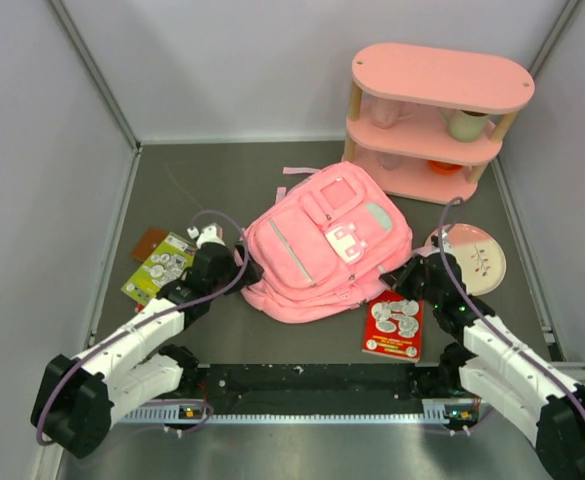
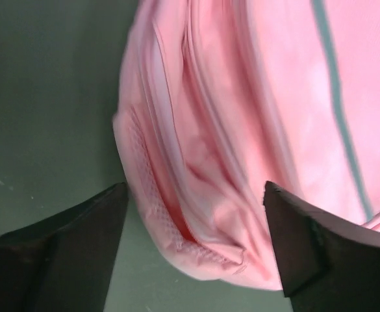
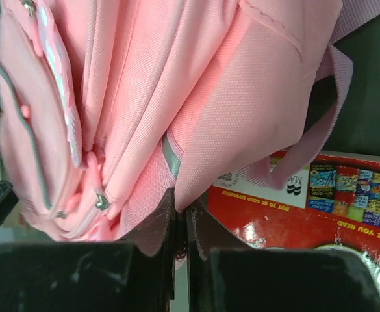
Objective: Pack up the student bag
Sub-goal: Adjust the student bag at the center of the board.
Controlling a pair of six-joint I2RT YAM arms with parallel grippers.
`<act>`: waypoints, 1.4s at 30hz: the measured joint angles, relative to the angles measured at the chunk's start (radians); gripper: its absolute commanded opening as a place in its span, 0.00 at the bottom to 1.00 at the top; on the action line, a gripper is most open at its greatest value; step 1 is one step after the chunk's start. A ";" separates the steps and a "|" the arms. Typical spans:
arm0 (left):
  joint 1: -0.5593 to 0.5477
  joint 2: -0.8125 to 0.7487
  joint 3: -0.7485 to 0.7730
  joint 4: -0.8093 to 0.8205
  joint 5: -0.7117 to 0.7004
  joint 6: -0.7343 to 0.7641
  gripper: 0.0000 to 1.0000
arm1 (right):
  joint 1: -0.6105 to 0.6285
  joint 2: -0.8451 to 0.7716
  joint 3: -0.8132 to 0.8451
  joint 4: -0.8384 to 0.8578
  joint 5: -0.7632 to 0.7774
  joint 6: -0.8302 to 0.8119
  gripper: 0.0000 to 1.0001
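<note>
Pink student bag [image 1: 327, 250] on worktop [image 1: 222, 180]; left tool [image 2: 195, 188] spread wide at its corner, right tool [image 3: 182, 201] clenched on its fabric

Setting: you are running a robot test cell, not a home.
Enclosure: plain white panels [image 1: 272, 70] beyond the left gripper [image 1: 244, 264] and right gripper [image 1: 409, 272] box in your grey table [image 1: 222, 170].
Mounting: a metal rail [image 1: 312, 383] behind them spans the table's near edge.
</note>
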 measured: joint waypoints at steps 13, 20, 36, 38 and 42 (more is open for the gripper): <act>-0.074 -0.312 -0.204 0.027 0.098 -0.180 0.99 | 0.023 -0.071 -0.031 -0.034 0.100 0.218 0.00; -0.263 -0.415 -0.266 -0.050 0.049 -0.374 0.99 | 0.042 -0.019 -0.029 -0.018 0.121 0.242 0.00; -0.383 0.154 -0.098 0.209 -0.108 -0.407 0.34 | 0.140 -0.224 -0.019 -0.108 0.222 0.277 0.00; -0.383 0.156 -0.083 0.181 -0.133 -0.400 0.19 | 0.145 -0.266 -0.019 -0.145 0.207 0.274 0.00; -0.377 0.124 -0.007 0.125 -0.211 -0.348 0.00 | 0.153 -0.302 -0.019 -0.210 0.172 0.263 0.06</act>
